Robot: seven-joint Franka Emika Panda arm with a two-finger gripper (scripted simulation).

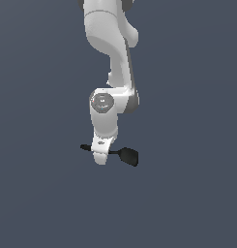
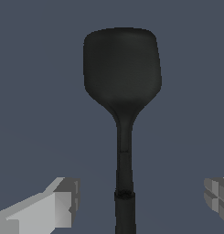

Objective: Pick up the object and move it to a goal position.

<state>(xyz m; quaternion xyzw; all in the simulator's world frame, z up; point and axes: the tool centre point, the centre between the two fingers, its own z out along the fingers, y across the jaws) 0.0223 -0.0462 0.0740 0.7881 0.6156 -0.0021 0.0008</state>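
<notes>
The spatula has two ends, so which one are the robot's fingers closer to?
The thin handle end of the spatula, not the wide flat blade. In the wrist view the gripper is open, its fingers either side of the handle, touching nothing.

Black spatula [image 2: 122, 82]: thin rod handle, wide flat rounded blade. Lies flat on grey surface, blade toward exterior view's right, handle end toward its left, middle hidden.
</notes>
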